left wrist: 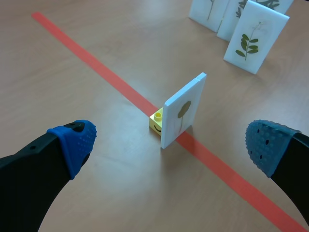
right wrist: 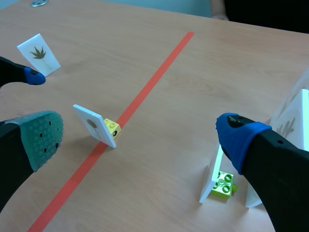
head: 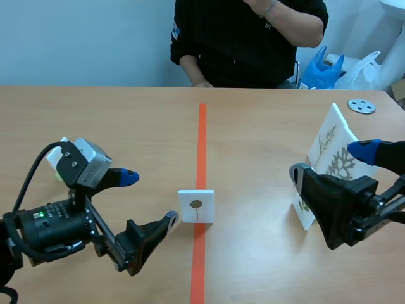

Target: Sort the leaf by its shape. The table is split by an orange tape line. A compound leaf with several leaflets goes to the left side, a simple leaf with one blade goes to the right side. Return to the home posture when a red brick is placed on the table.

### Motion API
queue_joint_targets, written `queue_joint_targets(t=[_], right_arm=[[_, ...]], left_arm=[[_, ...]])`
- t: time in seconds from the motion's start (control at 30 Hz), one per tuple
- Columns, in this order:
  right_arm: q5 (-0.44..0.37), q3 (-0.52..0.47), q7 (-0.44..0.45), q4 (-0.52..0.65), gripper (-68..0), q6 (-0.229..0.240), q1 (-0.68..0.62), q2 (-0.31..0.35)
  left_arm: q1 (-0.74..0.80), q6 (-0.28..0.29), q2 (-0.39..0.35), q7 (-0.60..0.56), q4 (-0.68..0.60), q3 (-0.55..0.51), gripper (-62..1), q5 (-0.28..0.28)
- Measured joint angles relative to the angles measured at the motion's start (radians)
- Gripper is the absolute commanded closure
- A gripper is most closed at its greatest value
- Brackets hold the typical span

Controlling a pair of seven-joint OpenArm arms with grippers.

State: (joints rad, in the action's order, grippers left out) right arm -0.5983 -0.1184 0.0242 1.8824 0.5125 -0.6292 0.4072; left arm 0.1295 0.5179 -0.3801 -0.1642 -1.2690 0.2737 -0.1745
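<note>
Card (head: 195, 206): white, with one round-bladed leaf on a thin stalk. It stands on edge right on the tape (head: 202, 139) at the middle of the worktop (head: 126, 120), so it is on neither side.
Yellow brick (left wrist: 156, 121): small, set against the card's back and also on the tape.
Left end effector (head: 150, 198): mine, low and just left of the tape, fingers spread wide and holding nothing. The card stands ahead of it, in line with the gap between the two blue pads (left wrist: 77, 141), and touches neither.
Right end effector (head: 330, 161): mine, well right of the tape, also spread wide and empty. One of its pads is blue and the other grey-green.
Right cards (left wrist: 255, 42): several leaf cards stand in a cluster on the right side, close beside my right end effector. One of them shows a sprig of green leaflets, and another rests in a green brick (right wrist: 223, 184).
Left card (right wrist: 38, 53): one card with a pointed, many-fingered leaf stands on the left side, beyond my left fingers.
Far edge: a person (head: 247, 38) in black sits across the worktop, and a grey disc (head: 361, 106) lies near the far right corner.
</note>
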Motion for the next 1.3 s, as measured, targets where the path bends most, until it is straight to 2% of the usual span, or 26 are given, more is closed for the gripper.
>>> queue_joint_targets(t=[0.07, 0.2, 0.33, 0.47, 0.57, 0.67, 0.8, 0.93, 1.03, 1.3], right_arm=[[0.011, 0.000, 0.000, 0.000, -67.9, 0.000, 0.000, -0.001], [0.026, 0.000, 0.000, 0.000, -67.9, 0.000, 0.000, -0.003], [0.026, 0.000, 0.000, 0.000, -67.9, 0.000, 0.000, -0.003], [0.026, 0.000, 0.000, 0.000, -67.9, 0.000, 0.000, -0.003], [0.026, 0.000, 0.000, 0.000, -67.9, 0.000, 0.000, -0.003], [0.026, 0.000, 0.000, 0.000, -67.9, -0.002, 0.000, -0.003], [0.026, 0.000, 0.000, 0.000, -67.9, -0.003, 0.000, -0.003], [0.026, 0.000, 0.000, 0.000, -67.9, -0.003, 0.000, -0.003], [0.027, 0.000, 0.000, 0.000, -67.9, -0.003, 0.000, -0.003], [0.026, 0.000, 0.000, 0.000, -67.9, -0.003, 0.000, -0.003]], left_arm=[[-0.039, 0.000, 0.000, -0.035, 0.048, 0.045, -62.3, 0.006], [-0.122, 0.003, 0.000, -0.113, 0.137, 0.125, -62.3, 0.097], [-0.210, 0.003, 0.000, -0.185, 0.225, 0.203, -62.3, 0.132], [-0.281, 0.002, 0.000, -0.214, 0.299, 0.285, -62.3, 0.135], [-0.311, 0.000, 0.001, -0.246, 0.336, 0.325, -62.3, 0.168], [-0.328, -0.003, 0.010, -0.252, 0.369, 0.360, -62.3, 0.171], [-0.341, -0.037, 0.049, -0.275, 0.425, 0.399, -62.3, 0.175], [-0.358, -0.075, 0.101, -0.277, 0.481, 0.425, -62.3, 0.212], [-0.373, -0.084, 0.124, -0.278, 0.511, 0.436, -62.3, 0.212], [-0.418, -0.134, 0.128, -0.282, 0.557, 0.438, -61.1, 0.211]])
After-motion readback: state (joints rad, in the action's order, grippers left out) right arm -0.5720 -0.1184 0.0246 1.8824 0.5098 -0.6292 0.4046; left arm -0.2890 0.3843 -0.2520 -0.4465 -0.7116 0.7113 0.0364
